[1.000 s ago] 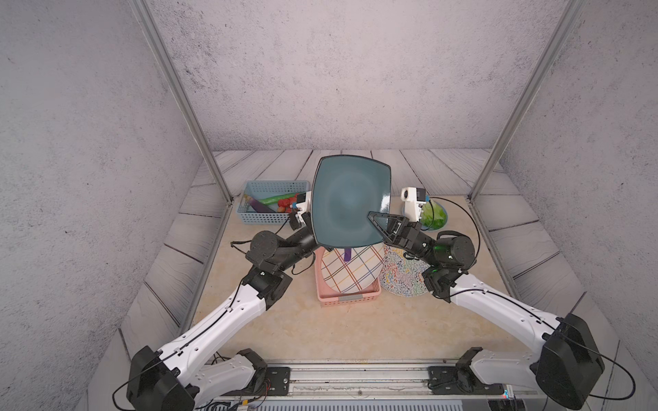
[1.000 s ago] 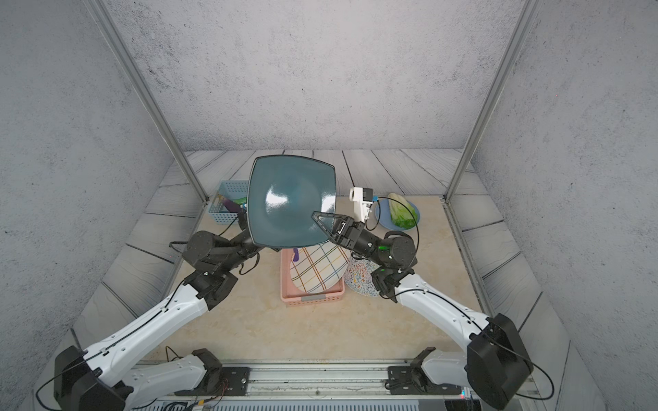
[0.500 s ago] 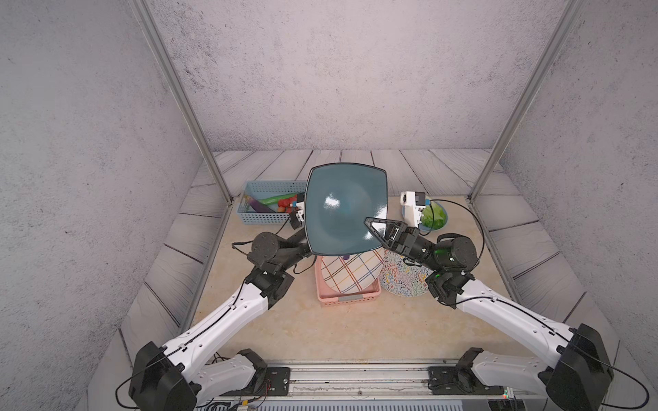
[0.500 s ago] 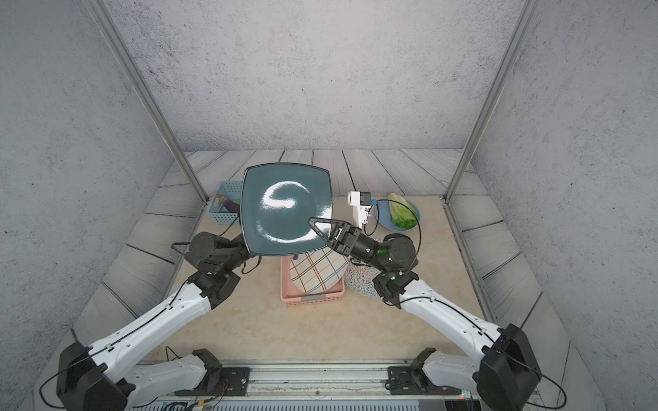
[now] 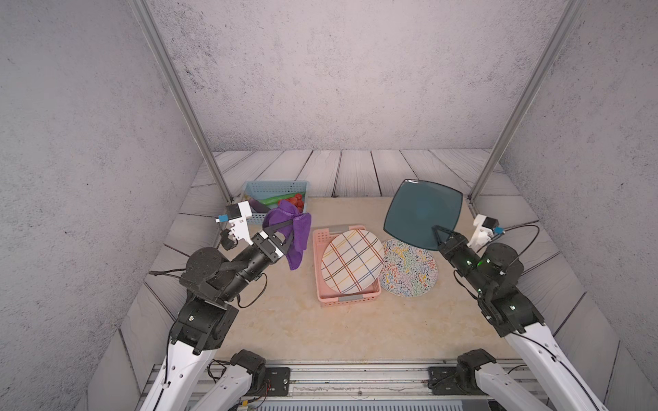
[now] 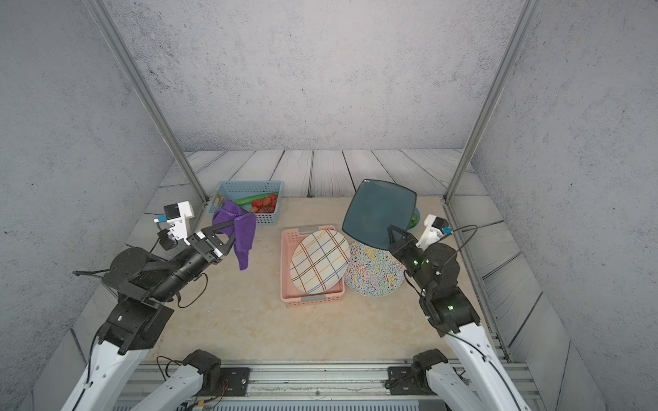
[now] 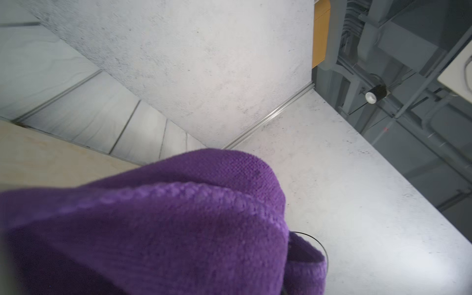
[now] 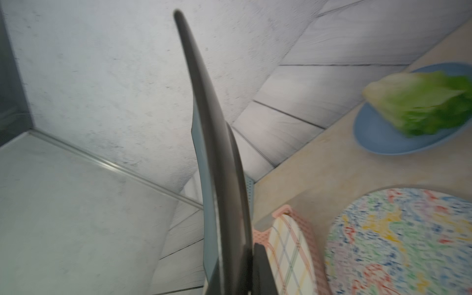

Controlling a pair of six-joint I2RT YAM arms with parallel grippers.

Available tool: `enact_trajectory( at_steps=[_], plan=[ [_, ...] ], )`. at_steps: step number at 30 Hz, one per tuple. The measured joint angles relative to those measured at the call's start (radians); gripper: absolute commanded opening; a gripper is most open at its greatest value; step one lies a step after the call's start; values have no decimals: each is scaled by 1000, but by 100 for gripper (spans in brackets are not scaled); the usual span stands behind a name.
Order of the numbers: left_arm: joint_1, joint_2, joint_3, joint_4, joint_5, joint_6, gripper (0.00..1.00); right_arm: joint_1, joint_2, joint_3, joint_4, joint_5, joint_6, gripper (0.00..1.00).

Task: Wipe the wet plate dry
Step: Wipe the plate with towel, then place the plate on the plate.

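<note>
Plaid plate leans tilted in pink basket, multicolor squiggle plate flat just beside it on beige tabletop, blue basket at back holds cucumber and red fruits, lettuce on blue plate.

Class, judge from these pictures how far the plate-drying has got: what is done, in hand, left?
Done: the left pincer is shut on the purple cloth, the right pincer on the edge of the square plate, lifted off the table. In hand: no wiping now; cloth and plate are well apart. Left: the plate is not yet set down; whether it is dry cannot be told.
</note>
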Motion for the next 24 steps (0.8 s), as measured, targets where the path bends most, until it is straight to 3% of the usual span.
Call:
enact_trajectory(
  at_steps=[4,7,12,19,24],
  plan=[
    [29,72,-73,-56,20,23,0,-23,-77,-68,-170,146,-53,0],
    [34,117,-109,-112,27,43,0,-36,-36,-110,-223,166,-76,0],
    [35,106,-130,-177,3,95,0,-40,120,-153,-222,82,-87,0],
    [37,102,-251,-205,-52,119,0,-48,289,-199,-30,-72,-63,0],
    [40,137,-317,-184,-48,106,0,-58,386,-199,59,-112,-60,0]
  ],
)
